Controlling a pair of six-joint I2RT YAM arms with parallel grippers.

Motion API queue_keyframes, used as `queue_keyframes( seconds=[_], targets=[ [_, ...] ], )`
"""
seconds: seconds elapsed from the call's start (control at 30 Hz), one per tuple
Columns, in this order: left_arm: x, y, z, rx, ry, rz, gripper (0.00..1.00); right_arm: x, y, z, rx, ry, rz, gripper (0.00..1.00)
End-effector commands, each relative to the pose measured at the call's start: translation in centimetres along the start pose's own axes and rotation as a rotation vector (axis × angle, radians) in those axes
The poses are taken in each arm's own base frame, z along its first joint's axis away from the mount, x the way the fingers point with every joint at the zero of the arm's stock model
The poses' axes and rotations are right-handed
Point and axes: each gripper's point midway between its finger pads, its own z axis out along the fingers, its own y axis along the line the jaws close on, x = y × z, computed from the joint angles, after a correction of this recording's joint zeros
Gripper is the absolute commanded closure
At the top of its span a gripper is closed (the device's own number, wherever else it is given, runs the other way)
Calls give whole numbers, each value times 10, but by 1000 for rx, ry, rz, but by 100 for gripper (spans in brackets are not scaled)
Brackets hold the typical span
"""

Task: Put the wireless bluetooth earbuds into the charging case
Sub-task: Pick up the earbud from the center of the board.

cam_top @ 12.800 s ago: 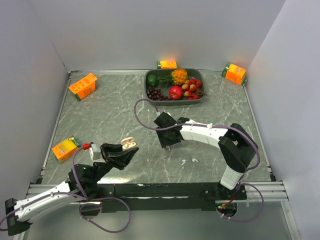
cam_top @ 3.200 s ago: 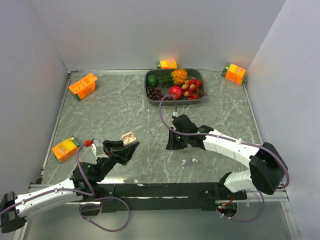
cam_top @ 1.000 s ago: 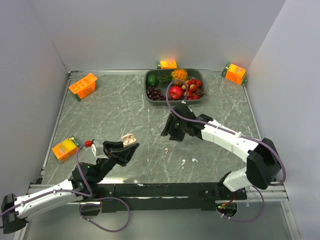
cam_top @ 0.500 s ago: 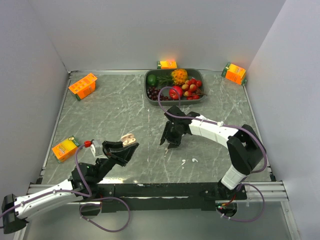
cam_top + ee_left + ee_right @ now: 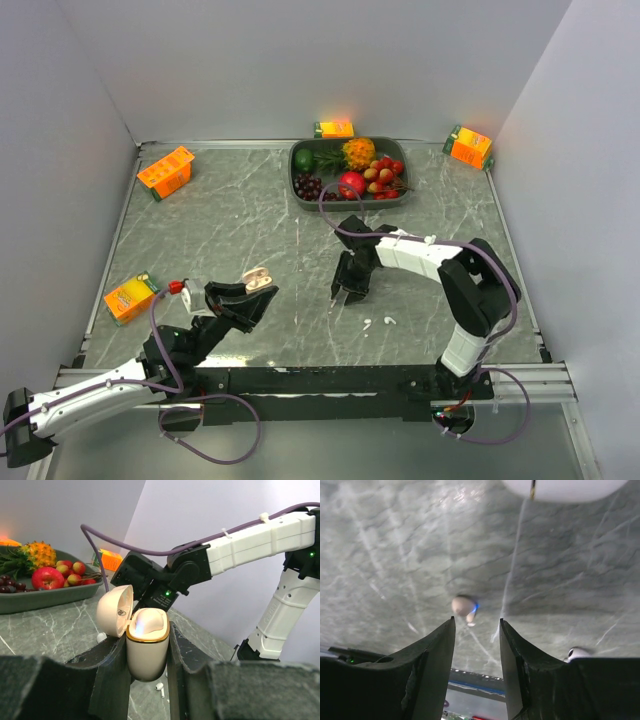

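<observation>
1. The top external camera looks down from high above the near edge of the table (image 5: 220,230), taking in all of it out to the fruit tray (image 5: 380,204).
2. The left wrist camera sits close behind the left gripper (image 5: 147,652), facing low across the table toward the right arm (image 5: 250,540).
3. The right wrist camera looks steeply down past the right gripper (image 5: 476,625), very near the tabletop.
4. The top and left wrist views share the fruit tray, right arm and charging case (image 5: 257,281).

Grey marbled table (image 5: 220,240). Lying on it: juice carton A (image 5: 166,171), far left; carton B (image 5: 130,298), near left; carton C (image 5: 334,129), back edge; carton D (image 5: 469,147), back right corner; dark fruit tray (image 5: 385,203), just in front of C; loose white earbuds (image 5: 368,323), front centre.
</observation>
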Motion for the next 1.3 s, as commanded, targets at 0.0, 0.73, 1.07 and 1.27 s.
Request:
queue_keyframes(
  seconds=[0.0, 0.73, 1.07, 1.27],
  targets=[
    [11, 0, -5, 19, 16, -13, 99, -1, -7, 9, 21, 34, -17, 52],
    [12, 0, -4, 15, 15, -22, 99, -5, 4, 16, -10, 68, -31, 48],
    [12, 1, -4, 10, 18, -20, 99, -6, 8, 19, -13, 80, -28, 52],
    [12, 1, -3, 10, 14, -24, 99, -5, 8, 23, -7, 94, -29, 53]
  ],
)
